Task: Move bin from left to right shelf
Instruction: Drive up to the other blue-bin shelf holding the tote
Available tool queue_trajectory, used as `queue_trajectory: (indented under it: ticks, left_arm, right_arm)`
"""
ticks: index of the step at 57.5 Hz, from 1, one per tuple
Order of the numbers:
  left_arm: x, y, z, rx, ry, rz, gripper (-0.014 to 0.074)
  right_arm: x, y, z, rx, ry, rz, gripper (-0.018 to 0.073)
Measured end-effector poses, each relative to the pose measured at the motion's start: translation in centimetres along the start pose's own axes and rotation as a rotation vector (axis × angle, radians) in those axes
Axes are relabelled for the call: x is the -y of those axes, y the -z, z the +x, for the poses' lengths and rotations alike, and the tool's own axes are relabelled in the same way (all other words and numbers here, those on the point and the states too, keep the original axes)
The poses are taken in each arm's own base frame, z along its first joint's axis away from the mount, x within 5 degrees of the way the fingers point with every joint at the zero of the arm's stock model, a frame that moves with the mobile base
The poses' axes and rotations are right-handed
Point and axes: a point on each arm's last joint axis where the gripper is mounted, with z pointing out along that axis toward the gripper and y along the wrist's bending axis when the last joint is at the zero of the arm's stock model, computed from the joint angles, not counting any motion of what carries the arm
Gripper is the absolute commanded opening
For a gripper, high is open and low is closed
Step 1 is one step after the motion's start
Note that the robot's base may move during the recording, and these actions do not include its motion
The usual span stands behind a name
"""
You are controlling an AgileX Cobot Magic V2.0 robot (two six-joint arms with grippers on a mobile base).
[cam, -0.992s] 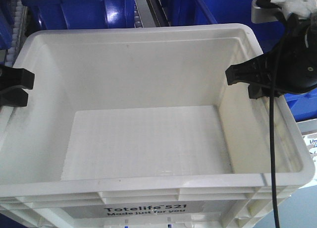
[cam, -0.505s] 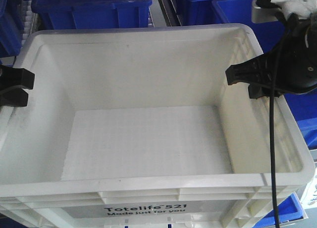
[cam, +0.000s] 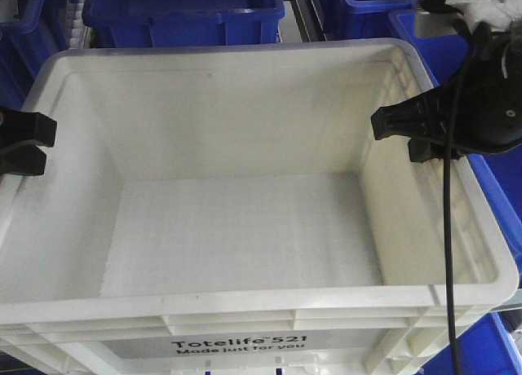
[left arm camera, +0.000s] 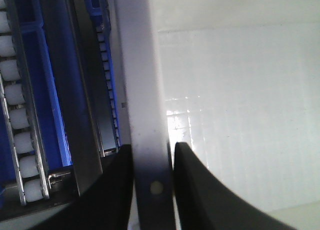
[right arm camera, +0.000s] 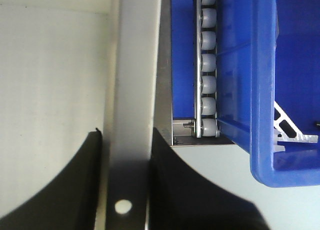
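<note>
White plastic, the bin [cam: 245, 228] is a deep rectangular tote with a ribbed rim, smooth walls and a finely gridded floor that shows only glare. The left claw [cam: 26, 143] is clamped on its left rim and the right claw [cam: 408, 134] on its right rim. It sits just in front of glossy blue bins [cam: 183, 12] on roller tracks [right arm camera: 207, 65].

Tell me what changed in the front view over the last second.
The blue bins behind slid rightward across the view, so the robot seems to be moving with its load. The bin kept its place in the picture, with the left gripper and right gripper still clamped on its side rims.
</note>
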Motion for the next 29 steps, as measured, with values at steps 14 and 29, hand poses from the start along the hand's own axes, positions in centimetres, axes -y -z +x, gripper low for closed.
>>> queue_trajectory:
  ticks: [14,29]
  left_arm:
    - [0.0,0.0,0.0,0.0,0.0,0.0,-0.0006]
    - [0.01,0.0,0.0,0.0,0.0,0.001,-0.0006]
  right_arm:
    - [0.0,0.0,0.0,0.0,0.0,0.0,0.0]
    - [0.0,0.0,0.01,-0.001,0.0,0.0,0.0]
